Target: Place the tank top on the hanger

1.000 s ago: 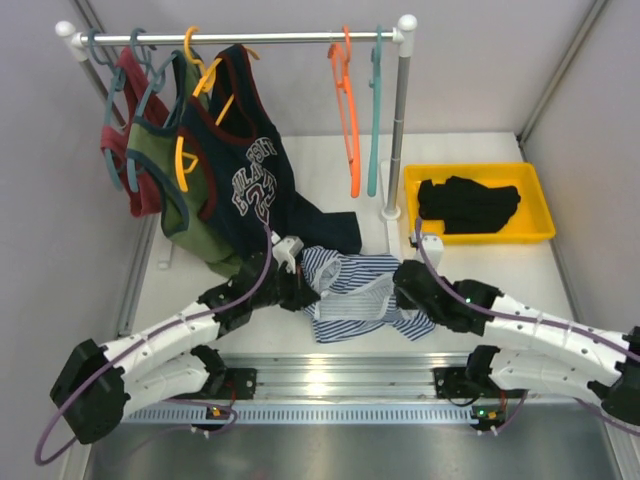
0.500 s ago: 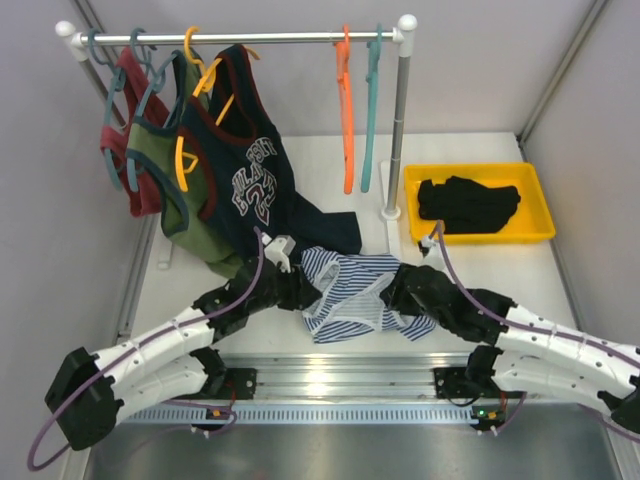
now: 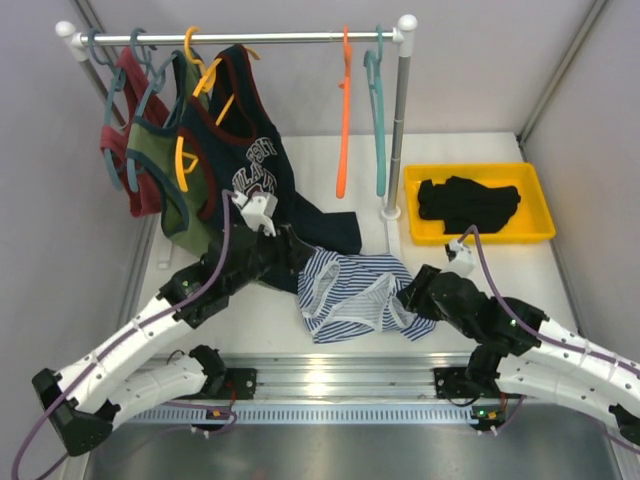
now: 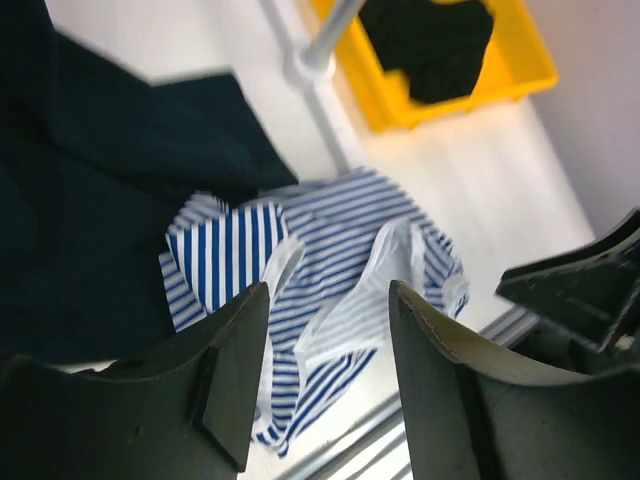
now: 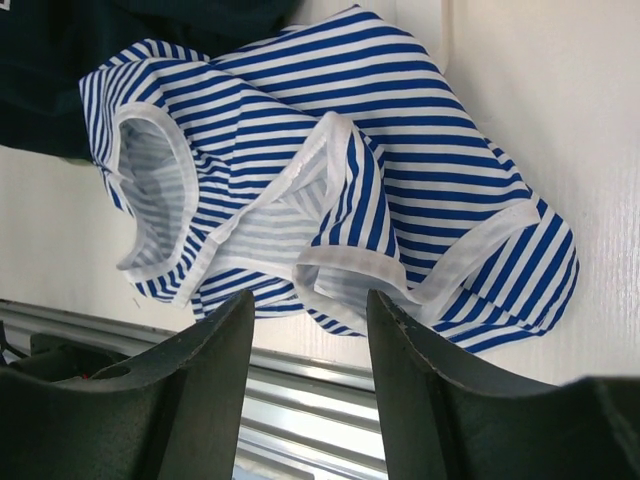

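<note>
1. Top external: the tank top (image 3: pixel 355 293) lies crumpled on the white desk (image 3: pixel 470 265) between the two arms. It is well apart from the hanger (image 3: pixel 342 130), which hangs by its hook on the rail (image 3: pixel 280 38) at the back, just beside a teal hanger (image 3: pixel 378 110). The left hand (image 3: pixel 298 258) sits at the top's left edge, over the trailing hem of a navy top (image 3: pixel 250 170) that hangs from the rail. The right hand (image 3: pixel 408 293) sits at the top's right edge. Whether either touches the cloth cannot be told from here. A yellow tray (image 3: pixel 545 228) holding a black garment (image 3: pixel 468 205) stands on the right, past the rack's post
2. Left wrist: the left hand (image 4: pixel 328 300) is open, its two dark fingers (image 4: pixel 235 380) spread with nothing between them, above the tank top (image 4: pixel 330 240). The striped cloth lies bunched on the desk, pale trim showing, with its left edge against the dark navy cloth. The yellow tray is at the far side, and part of the right arm shows at the right edge
3. Right wrist: the right hand (image 5: pixel 310 310) is also open and grips nothing. The tank top (image 5: pixel 330 180) lies just beyond its fingertips (image 5: pixel 395 330), rumpled, with the neck and armhole trim folded over itself. Navy cloth shows at the upper left and a metal rail along the bottom
</note>
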Controlling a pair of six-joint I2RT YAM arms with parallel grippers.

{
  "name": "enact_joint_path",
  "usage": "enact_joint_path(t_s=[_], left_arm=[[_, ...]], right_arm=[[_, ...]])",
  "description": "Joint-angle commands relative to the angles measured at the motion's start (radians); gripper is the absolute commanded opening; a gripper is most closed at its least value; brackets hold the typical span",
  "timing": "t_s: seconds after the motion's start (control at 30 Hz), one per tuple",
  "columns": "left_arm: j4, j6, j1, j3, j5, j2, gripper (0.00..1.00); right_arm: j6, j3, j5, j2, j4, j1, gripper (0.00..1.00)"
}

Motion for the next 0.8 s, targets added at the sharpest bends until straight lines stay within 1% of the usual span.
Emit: enact_joint_path(t_s=[0.0, 0.07, 0.1, 0.13, 0.17, 0.23, 0.27, 0.3, 0.33, 0.37, 0.4, 0.43, 0.47, 0.53, 0.57, 0.63, 0.67, 0.77], left_arm=[[-0.017, 0.096, -0.004, 0.186, -0.112, -0.009, 0.57], [0.025, 0.127, -0.004, 0.252, -0.139, 0.011, 0.57], [0.041, 0.158, -0.004, 0.324, -0.169, 0.022, 0.59], [0.061, 0.175, -0.004, 0.359, -0.185, 0.036, 0.60], [0.102, 0.194, -0.004, 0.431, -0.194, 0.071, 0.64], [0.121, 0.259, -0.004, 0.517, -0.224, 0.128, 0.67], [0.121, 0.280, -0.004, 0.566, -0.234, 0.199, 0.69], [0.114, 0.319, -0.004, 0.664, -0.249, 0.236, 0.70], [0.112, 0.337, -0.002, 0.709, -0.263, 0.272, 0.71], [0.111, 0.356, -0.001, 0.790, -0.301, 0.342, 0.73], [0.108, 0.388, 0.001, 0.829, -0.310, 0.375, 0.79], [0.100, 0.403, 0.007, 0.869, -0.304, 0.408, 0.82], [0.089, 0.418, 0.013, 0.948, -0.266, 0.480, 0.84], [0.048, 0.451, 0.025, 1.024, -0.242, 0.551, 0.85], [0.040, 0.461, 0.029, 1.077, -0.202, 0.607, 0.85], [0.013, 0.486, 0.032, 1.128, -0.173, 0.660, 0.84], [-0.004, 0.492, 0.030, 1.181, -0.171, 0.712, 0.85], [-0.079, 0.504, 0.030, 1.275, -0.214, 0.798, 0.83]], right_arm=[[-0.024, 0.086, 0.050, 0.001, -0.017, 0.013, 0.49], [-0.051, 0.103, 0.059, 0.020, -0.016, 0.011, 0.50], [-0.060, 0.117, 0.062, 0.026, -0.014, 0.010, 0.50], [-0.080, 0.124, 0.062, 0.039, -0.014, 0.007, 0.50], [-0.088, 0.130, 0.061, 0.047, -0.011, 0.004, 0.50], [-0.108, 0.144, 0.061, 0.059, -0.007, 0.001, 0.50], [-0.114, 0.147, 0.061, 0.061, 0.001, -0.001, 0.50], [-0.117, 0.150, 0.061, 0.061, 0.002, 0.001, 0.50], [-0.122, 0.152, 0.061, 0.061, 0.004, -0.002, 0.50], [-0.123, 0.153, 0.061, 0.061, 0.007, -0.004, 0.50], [-0.123, 0.153, 0.059, 0.060, 0.009, -0.004, 0.50], [-0.126, 0.153, 0.059, 0.055, 0.010, -0.007, 0.50], [-0.130, 0.152, 0.059, 0.056, 0.012, -0.007, 0.51], [-0.128, 0.150, 0.058, 0.056, 0.013, -0.007, 0.51], [-0.128, 0.150, 0.058, 0.055, 0.013, -0.007, 0.50], [-0.130, 0.147, 0.056, 0.055, 0.015, -0.007, 0.51], [-0.133, 0.146, 0.055, 0.053, 0.015, -0.009, 0.50], [-0.131, 0.144, 0.053, 0.052, 0.015, -0.009, 0.51]])
